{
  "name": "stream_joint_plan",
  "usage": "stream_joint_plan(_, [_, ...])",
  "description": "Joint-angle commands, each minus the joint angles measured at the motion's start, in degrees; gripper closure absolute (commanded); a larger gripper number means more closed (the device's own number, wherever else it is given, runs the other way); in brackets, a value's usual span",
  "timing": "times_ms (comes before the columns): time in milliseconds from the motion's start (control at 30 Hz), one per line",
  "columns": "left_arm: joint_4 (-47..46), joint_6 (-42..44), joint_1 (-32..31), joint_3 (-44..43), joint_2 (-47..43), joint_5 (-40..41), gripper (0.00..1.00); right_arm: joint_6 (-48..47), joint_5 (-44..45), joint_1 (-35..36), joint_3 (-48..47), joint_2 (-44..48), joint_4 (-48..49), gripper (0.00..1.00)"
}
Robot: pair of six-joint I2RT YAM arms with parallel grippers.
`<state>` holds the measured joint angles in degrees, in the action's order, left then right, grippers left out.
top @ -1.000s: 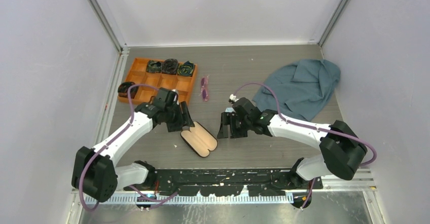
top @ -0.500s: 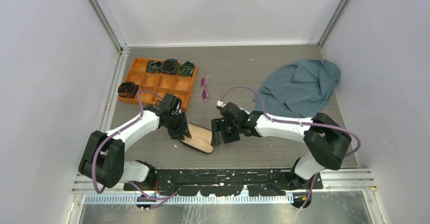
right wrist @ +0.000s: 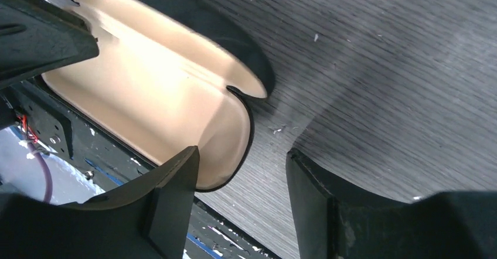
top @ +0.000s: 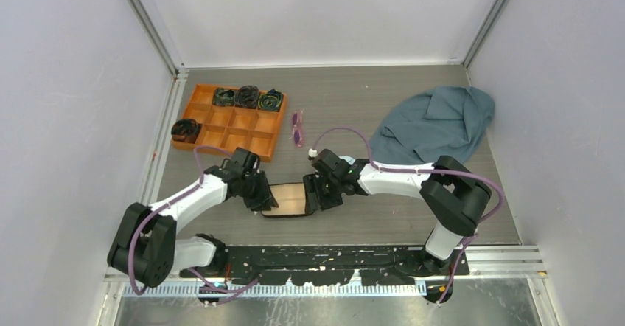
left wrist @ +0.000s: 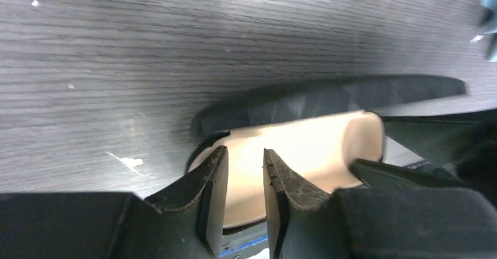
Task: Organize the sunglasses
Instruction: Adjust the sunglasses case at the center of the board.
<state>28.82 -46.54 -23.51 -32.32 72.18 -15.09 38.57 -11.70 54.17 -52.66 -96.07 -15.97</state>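
Two grippers flank the open case near the table's front edge: right gripper gapes wide, empty; left gripper is nearly closed, and I can't tell its hold. Only overhead shows the sunglasses, beside the tray, bare table around them

Left arm, right arm low, converging; left jaws near-closed, right wide.

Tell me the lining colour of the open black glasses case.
Pale tan lining in the black glasses case; best in right wrist view.
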Motion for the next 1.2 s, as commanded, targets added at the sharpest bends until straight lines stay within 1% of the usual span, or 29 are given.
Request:
stream_joint_plan(0, [-0.6, -2.2, 0.2, -1.0, -6.1, -2.5, 0.64, -3.4, -1.8, 0.9, -1.4, -1.7, -1.4, 0.39])
stream_joint_plan(67, [1.7, -2.1, 0.2, -2.6, -9.4, -2.3, 0.55, -5.4, -0.6, 1.3, -1.4, -2.9, -2.2, 0.41])
stream_joint_plan(167, [5.7, -1.5, 0.2, -5.7, -13.4, -0.4, 0.51, -8.5, 4.3, 2.0, -2.0, -4.4, -4.8, 0.42])
stream_joint_plan(300, [10.1, 0.0, 0.2, -10.0, -14.9, 1.3, 0.5, -11.8, 11.1, 2.8, -2.0, -5.1, -6.3, 0.43])
stream_joint_plan(433, [10.8, 0.7, 0.2, -11.3, -14.3, 1.5, 0.5, -13.7, 17.7, 3.1, -1.6, -5.4, -6.8, 0.44])
stream_joint_plan(567, [10.7, 0.8, 0.2, -11.3, -12.9, 1.4, 0.5, -14.5, 21.6, 3.2, -1.8, -4.3, -8.7, 0.44])
stream_joint_plan(633, [10.3, 0.8, 0.2, -11.1, -12.3, 1.5, 0.51, -14.3, 22.3, 3.3, -1.5, -2.2, -8.9, 0.43])
stream_joint_plan(800, [9.8, 1.3, 0.2, -11.3, -11.2, 1.3, 0.5, -13.6, 22.4, 3.3, -0.5, 4.1, -9.0, 0.35])
stream_joint_plan(933, [10.9, 2.8, 0.2, -12.7, -10.9, 2.8, 0.5, -10.2, 21.0, 3.3, 0.1, 10.9, -9.0, 0.31])
stream_joint_plan(1033, [10.6, 3.7, 0.2, -13.4, -9.9, 2.9, 0.49, -8.0, 20.3, 3.3, 0.2, 14.5, -8.7, 0.29])
stream_joint_plan(1167, [8.9, 3.9, 0.2, -13.4, -7.8, 1.1, 0.49, -7.3, 20.3, 3.3, -1.1, 16.4, -10.1, 0.28])
